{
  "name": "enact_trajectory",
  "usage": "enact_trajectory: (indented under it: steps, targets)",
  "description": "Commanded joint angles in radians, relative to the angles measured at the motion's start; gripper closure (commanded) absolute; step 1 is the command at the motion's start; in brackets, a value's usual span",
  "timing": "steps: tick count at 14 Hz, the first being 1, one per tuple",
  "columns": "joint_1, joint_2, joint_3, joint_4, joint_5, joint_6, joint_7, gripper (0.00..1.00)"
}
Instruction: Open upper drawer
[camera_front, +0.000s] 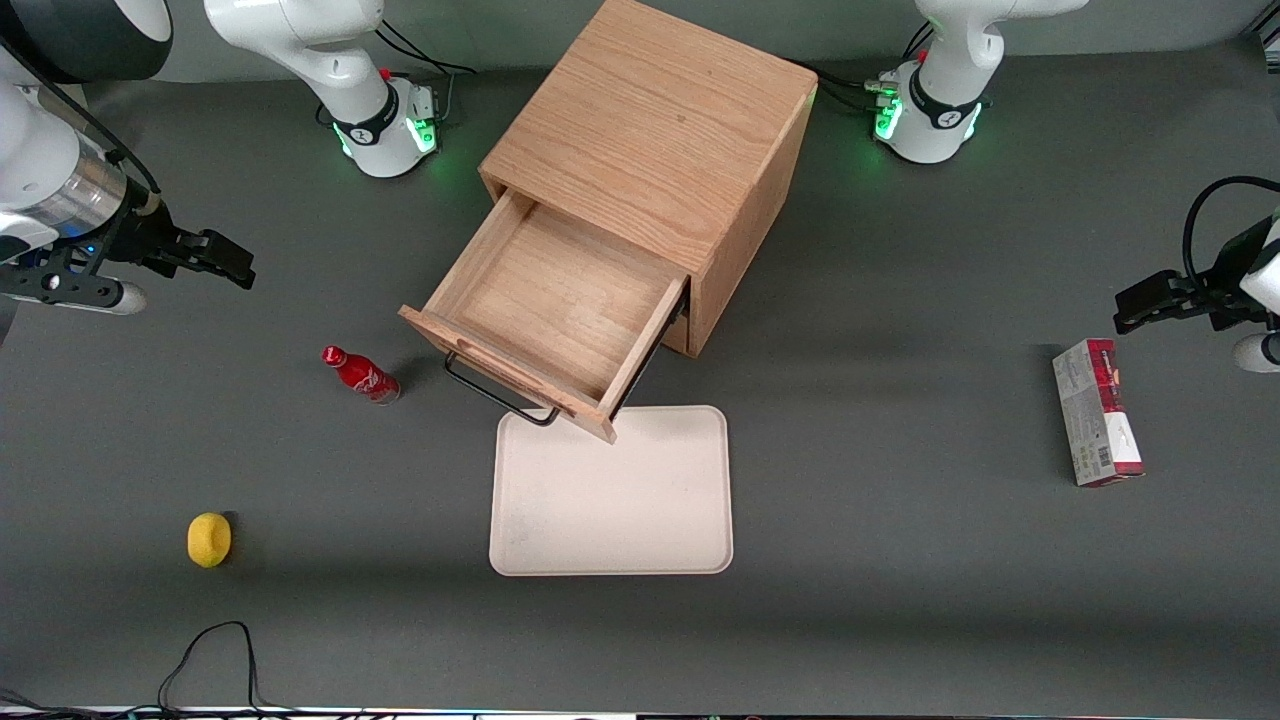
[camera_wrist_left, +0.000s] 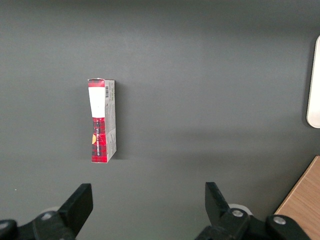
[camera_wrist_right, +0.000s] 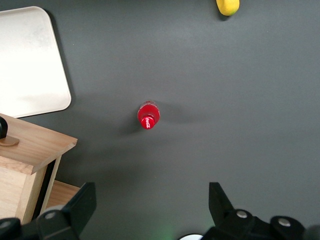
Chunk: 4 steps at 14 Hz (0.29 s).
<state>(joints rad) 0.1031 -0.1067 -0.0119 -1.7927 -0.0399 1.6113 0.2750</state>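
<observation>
The upper drawer (camera_front: 560, 300) of the oak cabinet (camera_front: 650, 130) stands pulled well out, its shallow light-wood box bare inside. Its black wire handle (camera_front: 495, 395) faces the front camera. A corner of the drawer front (camera_wrist_right: 35, 145) shows in the right wrist view. My gripper (camera_front: 232, 262) hangs open with nothing between its fingers (camera_wrist_right: 80, 205), well apart from the drawer toward the working arm's end of the table. The drawer below is hidden under the upper one.
A red bottle (camera_front: 360, 374) (camera_wrist_right: 148, 116) stands beside the drawer front. A white tray (camera_front: 610, 500) lies in front of the drawer, its corner under the front. A yellow object (camera_front: 209, 539) lies nearer the camera. A red box (camera_front: 1095, 425) lies toward the parked arm's end.
</observation>
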Motion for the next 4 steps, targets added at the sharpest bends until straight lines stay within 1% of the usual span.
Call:
enact_trajectory:
  steps: [1, 4]
  targets:
    - [0.000, 0.012, -0.014, 0.019, 0.005, 0.004, 0.024, 0.00]
    - [0.000, 0.016, -0.022, 0.019, 0.005, 0.007, 0.024, 0.00]
